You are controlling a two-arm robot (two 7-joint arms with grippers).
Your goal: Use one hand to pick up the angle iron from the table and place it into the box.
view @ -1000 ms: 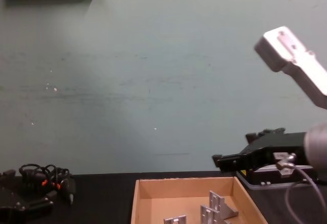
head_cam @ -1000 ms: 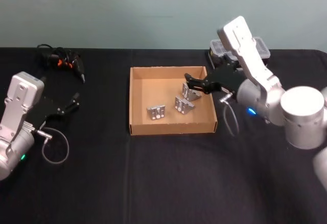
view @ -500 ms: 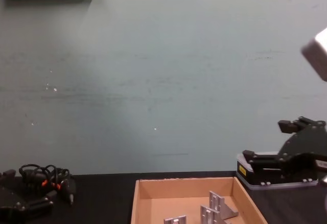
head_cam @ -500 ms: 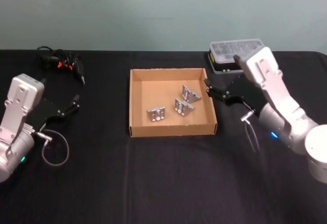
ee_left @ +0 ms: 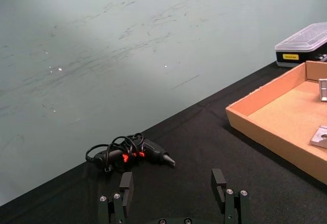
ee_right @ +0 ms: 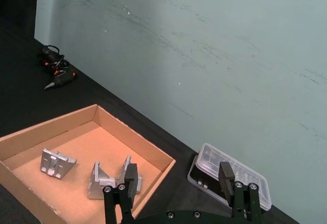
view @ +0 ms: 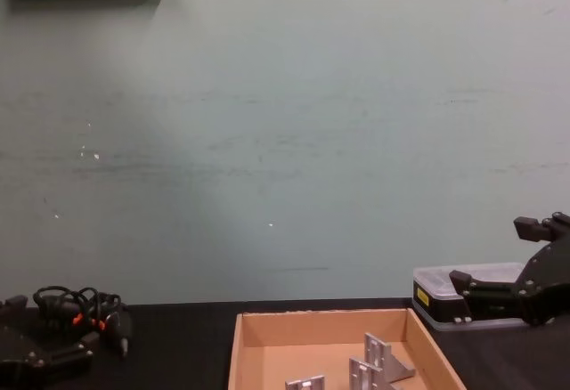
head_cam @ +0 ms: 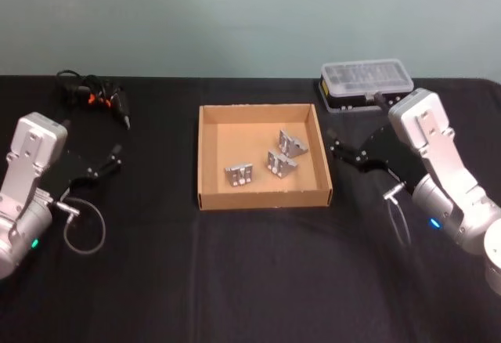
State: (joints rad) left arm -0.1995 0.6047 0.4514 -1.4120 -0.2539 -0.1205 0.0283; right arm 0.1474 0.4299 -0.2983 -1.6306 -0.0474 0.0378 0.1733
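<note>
The brown cardboard box (head_cam: 262, 200) lies mid-table on the black table (head_cam: 258, 280). Three silver angle irons rest inside it: one at the front left (head_cam: 239, 173), one in the middle (head_cam: 281, 163), one toward the back right (head_cam: 293, 143). They also show in the right wrist view (ee_right: 55, 161) and the chest view (view: 385, 356). My right gripper (head_cam: 338, 152) hovers just right of the box, open and empty (ee_right: 178, 175). My left gripper (head_cam: 112, 160) stays open and empty at the table's left (ee_left: 172, 183).
A plastic case with a clear lid (head_cam: 365, 84) stands behind the right gripper at the back right. A tangle of black cable with a tool and orange marks (head_cam: 98, 96) lies at the back left. A green-grey wall closes the far side.
My right gripper has pulled back from over the box's right part to beside its right wall. The angle irons stay in the box. The left arm has not moved.
</note>
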